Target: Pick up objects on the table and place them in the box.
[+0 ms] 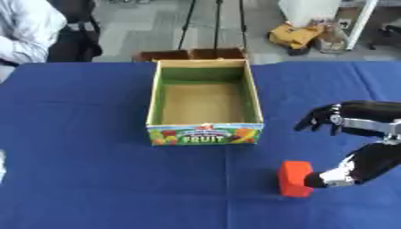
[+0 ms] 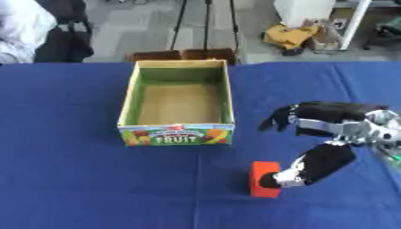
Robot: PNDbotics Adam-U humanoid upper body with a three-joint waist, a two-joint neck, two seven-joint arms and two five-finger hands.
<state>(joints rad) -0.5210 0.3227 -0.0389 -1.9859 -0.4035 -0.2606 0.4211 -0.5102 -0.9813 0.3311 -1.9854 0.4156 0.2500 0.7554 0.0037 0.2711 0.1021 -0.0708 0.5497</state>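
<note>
A blue cloth covers the table. On it, near my edge, stands the orange block, in front of the fruit box and to its right. My right hand hovers above the block, not yet touching it; I cannot tell how its fingers sit. The box looks empty, so placing remains.

Even, fairly bright indoor light, no glare. Both views soft overall, w/ blocky smearing. Blue tablecloth evenly lit; faint shadow just under the orange block. Box label partly legible, small print blurred. Background floor paler, washed out. No obvious edge distortion.
</note>
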